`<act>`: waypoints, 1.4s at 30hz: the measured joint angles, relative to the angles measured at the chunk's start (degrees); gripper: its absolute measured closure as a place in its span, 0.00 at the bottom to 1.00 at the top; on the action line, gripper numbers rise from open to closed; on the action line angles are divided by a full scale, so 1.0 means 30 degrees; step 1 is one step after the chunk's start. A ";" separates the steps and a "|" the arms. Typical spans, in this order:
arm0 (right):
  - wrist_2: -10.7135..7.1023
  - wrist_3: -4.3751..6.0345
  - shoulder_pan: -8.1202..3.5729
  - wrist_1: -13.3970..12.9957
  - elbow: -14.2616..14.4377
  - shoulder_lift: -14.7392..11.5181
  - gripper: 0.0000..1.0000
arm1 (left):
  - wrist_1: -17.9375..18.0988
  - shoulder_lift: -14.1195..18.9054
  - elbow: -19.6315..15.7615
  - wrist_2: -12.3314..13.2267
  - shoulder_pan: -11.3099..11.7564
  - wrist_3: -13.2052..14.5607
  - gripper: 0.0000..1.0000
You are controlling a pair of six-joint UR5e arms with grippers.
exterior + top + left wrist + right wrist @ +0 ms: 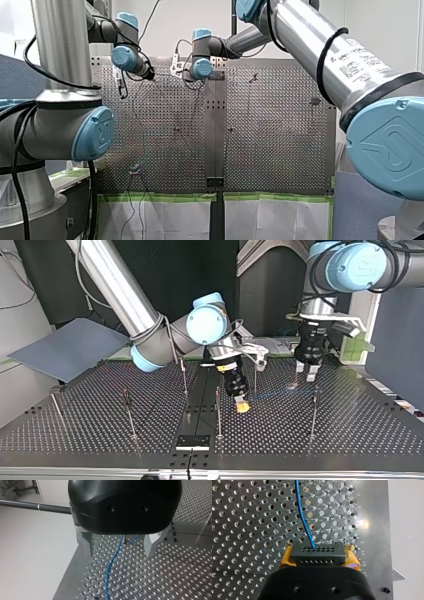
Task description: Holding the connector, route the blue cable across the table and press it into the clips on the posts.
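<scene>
Front view: both arms reach to the far side of the tabletop [280, 150]. Left arm [125, 57] sits at far left, right arm [202, 67] near the centre seam. Everything at the tool ends is too small to read here.

Top view: right gripper [242, 406] has yellow pads, is tilted and sits low over the tabletop, just beside the middle post [218, 410]. Blue cable [280, 392] runs from it towards the view's right, close above the surface, to the area under the left gripper [307, 371]. Left gripper is upright, near another post [313, 410]. Can't tell if the cable is in any clip.

Left wrist view: left gripper is released, metal fingers [86, 542] spread wide and holding nothing. Cable lies on the tabletop between and below them, touching neither.

Right wrist view: right gripper is clenched on the black connector [317, 558], one yellow pad [285, 557] on each end. Cable leaves the connector's top face and curves away ahead over the tabletop.
</scene>
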 joint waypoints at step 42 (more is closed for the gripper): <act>-0.0129 0.0000 -0.0079 0.0059 0.0001 0.0070 1.00 | 0.2030 -0.4799 0.3609 -0.0598 -0.0599 0.0051 0.00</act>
